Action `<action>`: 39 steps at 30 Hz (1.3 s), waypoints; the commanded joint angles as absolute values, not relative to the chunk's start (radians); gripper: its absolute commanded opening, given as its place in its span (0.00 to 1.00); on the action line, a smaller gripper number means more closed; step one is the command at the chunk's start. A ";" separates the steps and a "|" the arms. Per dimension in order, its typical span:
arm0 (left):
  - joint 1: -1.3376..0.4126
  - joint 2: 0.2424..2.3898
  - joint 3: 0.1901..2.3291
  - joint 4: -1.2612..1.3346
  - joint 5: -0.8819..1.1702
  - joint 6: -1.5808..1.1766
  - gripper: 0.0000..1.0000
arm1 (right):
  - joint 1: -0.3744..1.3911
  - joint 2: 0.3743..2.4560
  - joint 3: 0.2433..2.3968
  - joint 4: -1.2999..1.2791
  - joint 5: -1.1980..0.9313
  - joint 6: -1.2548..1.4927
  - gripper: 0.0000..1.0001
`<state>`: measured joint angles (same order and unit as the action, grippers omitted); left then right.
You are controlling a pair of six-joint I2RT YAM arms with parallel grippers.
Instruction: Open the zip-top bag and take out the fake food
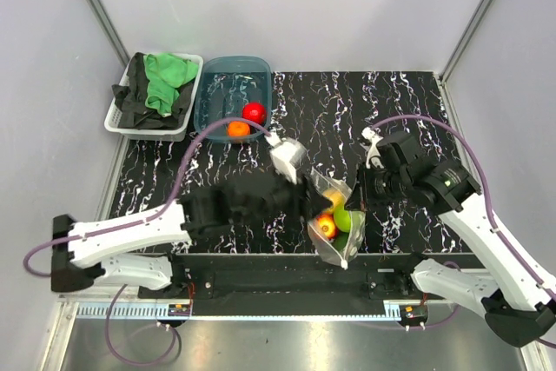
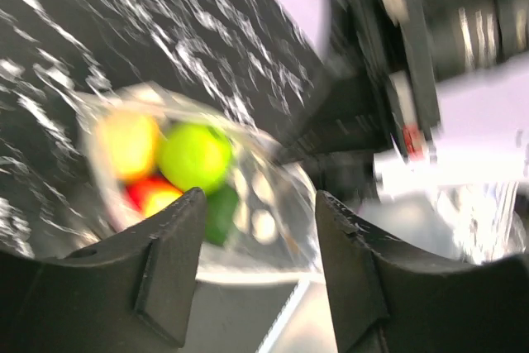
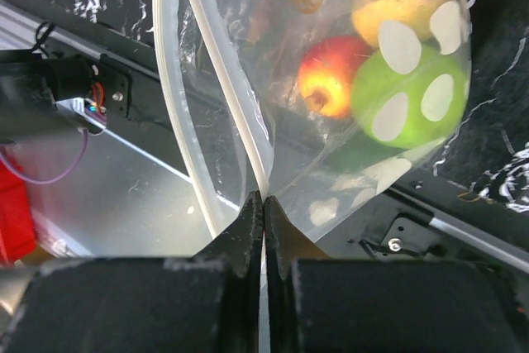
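Note:
The zip-top bag (image 1: 337,219), clear with white dots, hangs near the table's front edge. It holds fake food: a lime green fruit (image 1: 344,218), a peach-red one (image 1: 326,226) and a yellow one (image 1: 334,200). My right gripper (image 1: 358,202) is shut on the bag's rim (image 3: 263,200), with the fruits (image 3: 409,97) showing through the plastic. My left gripper (image 1: 306,200) is open and empty just left of the bag; in its wrist view the gripper (image 2: 260,200) faces the bag (image 2: 248,204), which is apart from the fingers. A red fruit (image 1: 254,112) and an orange one (image 1: 238,129) lie in the teal tub (image 1: 217,76).
A white basket (image 1: 117,119) with green and black cloths stands at the back left beside the tub. The black marbled table (image 1: 408,119) ends at a metal rail (image 1: 261,310) just below the bag.

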<state>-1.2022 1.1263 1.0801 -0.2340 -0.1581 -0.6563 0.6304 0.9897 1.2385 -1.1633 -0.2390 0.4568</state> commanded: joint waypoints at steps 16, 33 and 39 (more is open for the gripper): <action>-1.399 1.391 1.312 -0.414 -0.312 -0.520 0.33 | 0.635 0.802 1.157 -1.141 -0.307 0.649 0.00; -1.253 1.598 1.270 -0.222 0.027 -0.535 0.33 | 0.635 0.776 1.143 -1.229 -0.242 0.611 0.00; -1.253 1.741 1.347 -0.235 0.045 -0.531 0.39 | 0.635 0.788 1.164 -1.258 -0.192 0.585 0.00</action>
